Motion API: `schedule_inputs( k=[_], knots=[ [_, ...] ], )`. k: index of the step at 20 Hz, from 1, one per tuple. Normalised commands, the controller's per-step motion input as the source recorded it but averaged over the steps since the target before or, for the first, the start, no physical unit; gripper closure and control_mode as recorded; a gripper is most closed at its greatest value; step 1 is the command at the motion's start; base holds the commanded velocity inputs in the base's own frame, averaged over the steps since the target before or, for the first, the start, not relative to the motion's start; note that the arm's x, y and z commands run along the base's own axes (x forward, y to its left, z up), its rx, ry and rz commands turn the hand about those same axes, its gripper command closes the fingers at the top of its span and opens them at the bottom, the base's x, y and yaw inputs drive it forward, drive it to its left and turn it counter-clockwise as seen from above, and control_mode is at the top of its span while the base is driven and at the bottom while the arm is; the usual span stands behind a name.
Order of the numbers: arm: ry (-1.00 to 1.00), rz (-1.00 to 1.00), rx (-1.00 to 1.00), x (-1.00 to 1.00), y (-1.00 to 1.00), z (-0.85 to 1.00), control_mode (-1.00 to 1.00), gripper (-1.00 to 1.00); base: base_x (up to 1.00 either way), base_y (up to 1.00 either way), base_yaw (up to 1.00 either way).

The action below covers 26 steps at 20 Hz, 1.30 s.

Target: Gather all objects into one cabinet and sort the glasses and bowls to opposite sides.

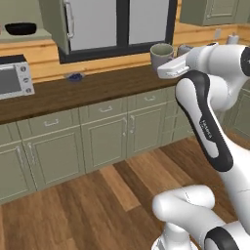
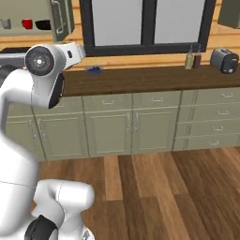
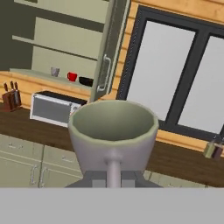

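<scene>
The held grey mug (image 3: 113,131) covers the fingertips below its handle in the hand view, and in the left base view the arm hides its lower part. Beside the cabinet door (image 3: 106,65), the second grey mug (image 3: 54,71), red cup (image 3: 72,77) and black bowl (image 3: 86,81) are small but can be made out. The microwave (image 1: 14,78) is cut off.

A matt grey mug (image 3: 113,133), smooth-walled, sits right before the hand. Beyond it: a glossy red cup (image 3: 72,77) and glossy black bowl (image 3: 86,81) on a matt olive cabinet (image 3: 65,39) shelf, above a dark wood-grain counter (image 1: 97,90) and plank floor (image 2: 154,187).
</scene>
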Motion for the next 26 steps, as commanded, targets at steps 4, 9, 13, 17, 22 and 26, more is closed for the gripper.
schedule_inputs(
  k=[4, 9, 13, 17, 22, 26],
  knots=[
    [0.00, 0.00, 0.00, 0.00, 0.00, 0.00, 1.00, 1.00, -0.34, 0.88, 0.00],
    [0.00, 0.00, 0.00, 0.00, 0.00, 0.00, 1.00, 1.00, -0.36, 0.84, 0.00],
    [0.00, 0.00, 0.00, 0.00, 0.00, 0.00, 1.00, 1.00, -0.39, 0.79, 0.00],
    [0.00, 0.00, 0.00, 0.00, 0.00, 0.00, 1.00, 1.00, -0.13, 0.78, 0.02],
    [0.00, 0.00, 0.00, 0.00, 0.00, 0.00, 1.00, 1.00, 0.30, 0.46, 0.30],
    [0.00, 0.00, 0.00, 0.00, 0.00, 0.00, 1.00, 1.00, 0.18, 0.23, 0.34]
  ],
)
